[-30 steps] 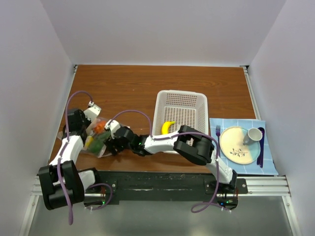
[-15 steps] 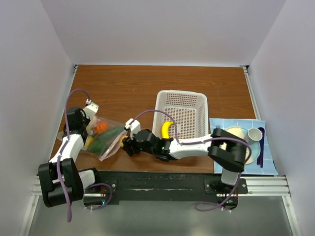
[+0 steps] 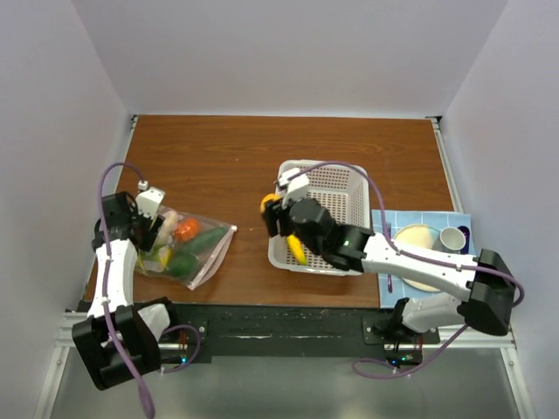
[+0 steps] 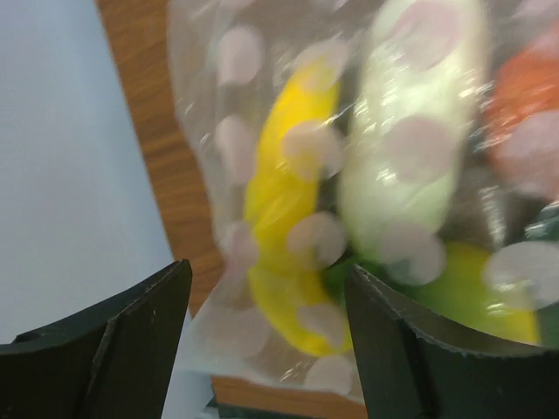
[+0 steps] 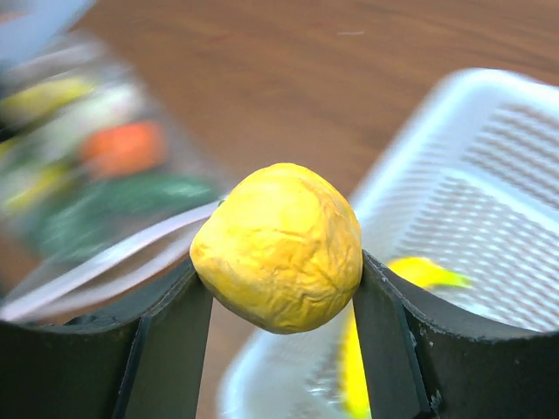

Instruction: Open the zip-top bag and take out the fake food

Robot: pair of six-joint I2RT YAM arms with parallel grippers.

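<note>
Right gripper [image 5: 279, 266] closed on a yellow wrinkled fruit [image 5: 278, 236], pads across its widest girth. In the top view it hangs over the 9 o'clock rim of the white basket [image 3: 332, 196]. Judged light, hard and round; grip it off-centre and it may squirt out. Banana [image 3: 298, 249] lies in the basket.

Zip-top bag [image 3: 196, 253], soft and slick, sits at the basket's 9 o'clock with fake food [image 3: 185, 231] inside; take it by the zip strip.

Left gripper [image 3: 140, 229] is at the bag's 9 o'clock end. Wrist view blurred; the jaws are open, not pinching the film.
</note>
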